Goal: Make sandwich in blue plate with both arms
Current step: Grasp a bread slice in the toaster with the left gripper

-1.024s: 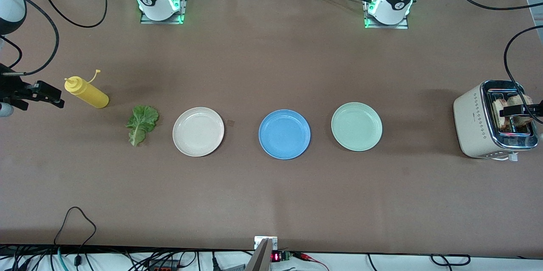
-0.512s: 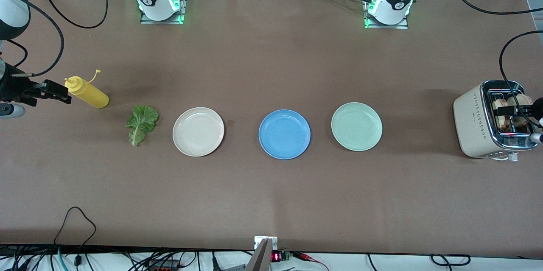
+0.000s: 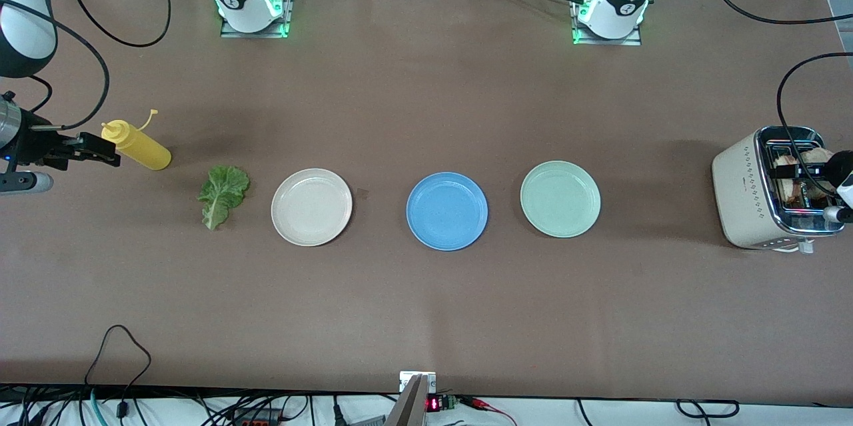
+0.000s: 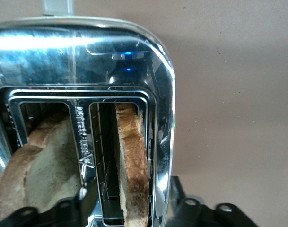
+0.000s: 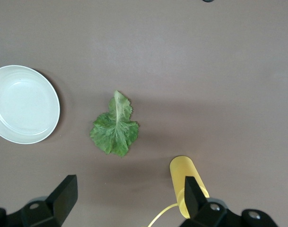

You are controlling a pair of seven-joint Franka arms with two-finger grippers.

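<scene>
Left end effector [image 4: 125, 213]: straddling a toast slice [image 4: 133, 161] in the toaster [image 3: 746, 193], grip unclear (squeeze squarely, lift straight).
Right end effector [image 5: 127, 201]: spread wide above the lettuce [image 5: 114, 127].

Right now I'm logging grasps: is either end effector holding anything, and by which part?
Right end effector: nothing, open over the table. Left end effector: at the toaster, astride one bread slice; a grip cannot be told.

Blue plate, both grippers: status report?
Left gripper open, straddling a toasted bread slice in the cream toaster. Right gripper open by the yellow squeeze bottle. Round blue plate empty; green lettuce leaf on table. No obstruction seen.
</scene>
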